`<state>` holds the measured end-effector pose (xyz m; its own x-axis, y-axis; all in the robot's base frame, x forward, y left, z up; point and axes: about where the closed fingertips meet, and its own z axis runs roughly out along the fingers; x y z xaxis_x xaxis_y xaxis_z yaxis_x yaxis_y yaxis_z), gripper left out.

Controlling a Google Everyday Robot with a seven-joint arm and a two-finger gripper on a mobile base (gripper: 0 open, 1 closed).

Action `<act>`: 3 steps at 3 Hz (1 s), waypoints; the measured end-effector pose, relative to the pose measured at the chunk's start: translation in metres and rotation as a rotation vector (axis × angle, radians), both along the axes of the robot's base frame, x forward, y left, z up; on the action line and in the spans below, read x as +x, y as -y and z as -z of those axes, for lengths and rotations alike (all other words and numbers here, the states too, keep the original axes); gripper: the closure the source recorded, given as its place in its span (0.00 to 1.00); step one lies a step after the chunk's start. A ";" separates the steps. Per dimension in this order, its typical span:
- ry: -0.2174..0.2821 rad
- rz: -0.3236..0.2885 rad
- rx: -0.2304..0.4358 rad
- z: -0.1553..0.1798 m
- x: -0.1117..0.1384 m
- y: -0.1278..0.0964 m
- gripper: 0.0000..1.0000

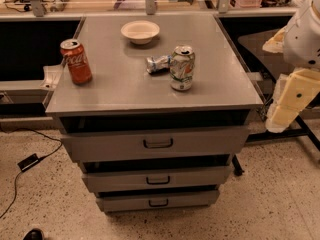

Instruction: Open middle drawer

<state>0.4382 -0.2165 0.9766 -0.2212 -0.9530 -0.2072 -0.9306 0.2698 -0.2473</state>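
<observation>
Only the one camera view here, looking down at a grey cabinet from the front. The middle drawer (130,180) is the second of three stacked fronts, a low wide grey panel with a small dark loop handle (158,180) dead centre. A dark strip of shadow runs along its top edge. Above it is the taller top drawer (102,145) with a bigger handle, and below it the slightly narrower bottom drawer (125,202).

The tool (286,106) is over on the right edge of the shot, a cream-coloured block hanging off the white arm (305,29). It sits just off the cabinet's front right corner, about level with the surface's front edge, and well apart from the middle drawer's handle. It isn't touching anything that I can make out. Honestly I can't tell whether the tool is open or closed from this angle.

On the surface (115,91): a red cola can (76,61) upright near the left edge, a white bowl (140,32) toward the back, and a pale can with green markings (182,68) upright near the middle. A crumpled silvery thing (158,63) lies just beside that can on its left.

The floor (280,199) is speckled, with a black cable (12,196) and a small black box (28,162) lying off to the left.
</observation>
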 end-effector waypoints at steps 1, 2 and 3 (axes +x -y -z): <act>0.000 0.000 0.000 0.000 0.000 0.000 0.00; 0.014 -0.037 0.009 0.018 -0.002 0.008 0.00; 0.026 -0.088 0.004 0.064 -0.020 0.027 0.00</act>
<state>0.4178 -0.2440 0.9128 -0.1309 -0.9677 -0.2154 -0.9442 0.1879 -0.2704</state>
